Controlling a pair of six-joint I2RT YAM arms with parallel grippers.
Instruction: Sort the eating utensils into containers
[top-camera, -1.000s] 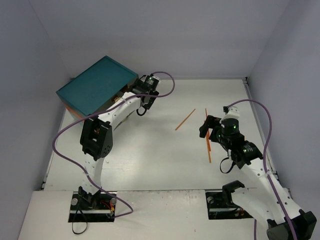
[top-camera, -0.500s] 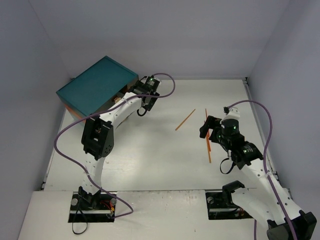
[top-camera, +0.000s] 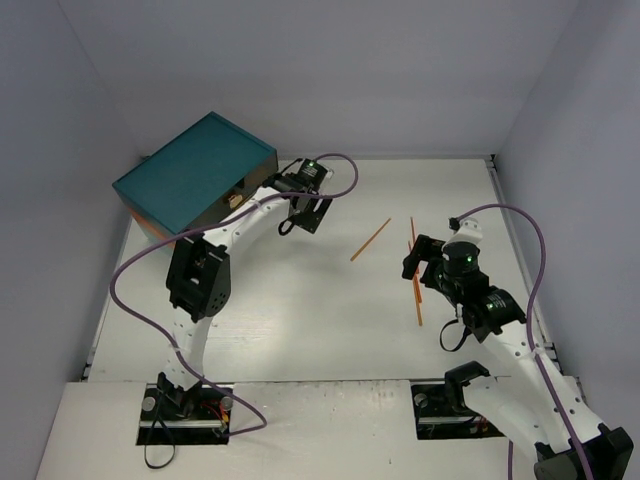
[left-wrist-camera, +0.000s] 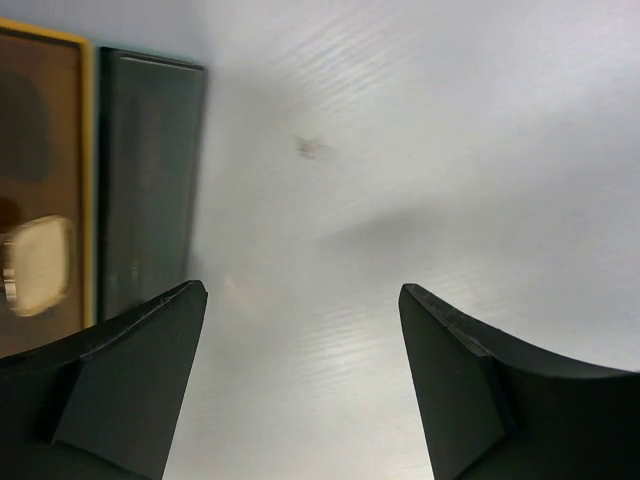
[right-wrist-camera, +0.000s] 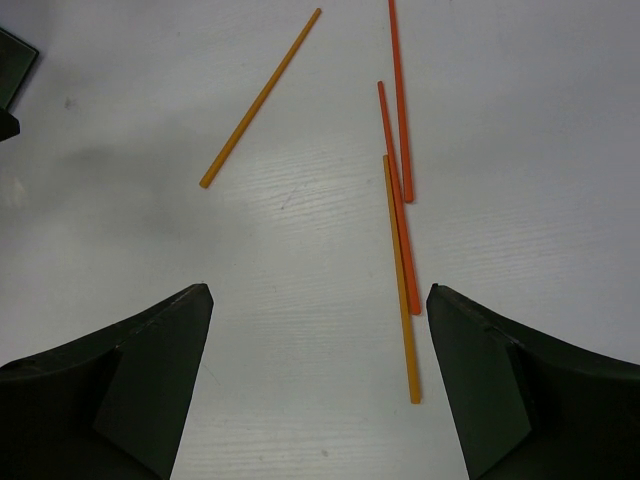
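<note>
Four orange chopsticks (right-wrist-camera: 260, 98), right claw (right-wrist-camera: 318, 290) spread wide above them

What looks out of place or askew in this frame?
On the table, one orange chopstick lies angled off alone and three more chopsticks lie in a rough, partly overlapping line, all unsorted. The teal chest sits skewed to the table's edges. Nothing looks damaged.
</note>
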